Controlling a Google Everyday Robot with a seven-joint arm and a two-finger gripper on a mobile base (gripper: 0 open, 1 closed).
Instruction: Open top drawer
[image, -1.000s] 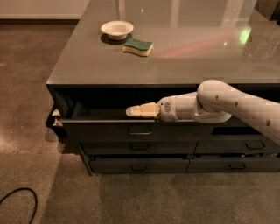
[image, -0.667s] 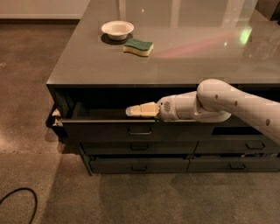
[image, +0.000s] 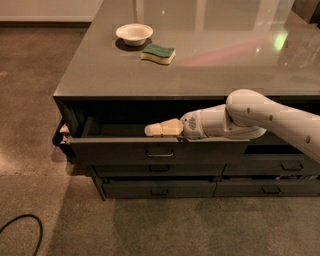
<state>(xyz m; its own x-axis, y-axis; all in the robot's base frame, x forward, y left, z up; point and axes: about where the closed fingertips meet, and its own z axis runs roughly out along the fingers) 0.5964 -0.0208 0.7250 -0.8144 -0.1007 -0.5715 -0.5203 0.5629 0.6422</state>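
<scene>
I am reaching my arm in from the right, and my gripper is lying level, pointing left, just above the upper rim of the top drawer. My claw's two cream fingers are standing wide open, one behind the other, so that they look like one tapered tip. The top drawer is standing pulled out from under the countertop, its dark front jutting past the drawers below, and its loop handle is sitting just beneath my claw, apart from it.

The inside of the drawer is lying in deep shadow under the counter's edge, so I cannot tell whether anything is in it. Something small and pale is showing at its left end; I cannot make out what it is.

On the countertop a white bowl is sitting near the far left, its inside showing plain white, and a yellow-and-green sponge is lying just beside it.

My arm is covering the right part of the drawer opening and is running off the picture's right edge. A dark cable is curling on the floor, cut off at the lower left.
</scene>
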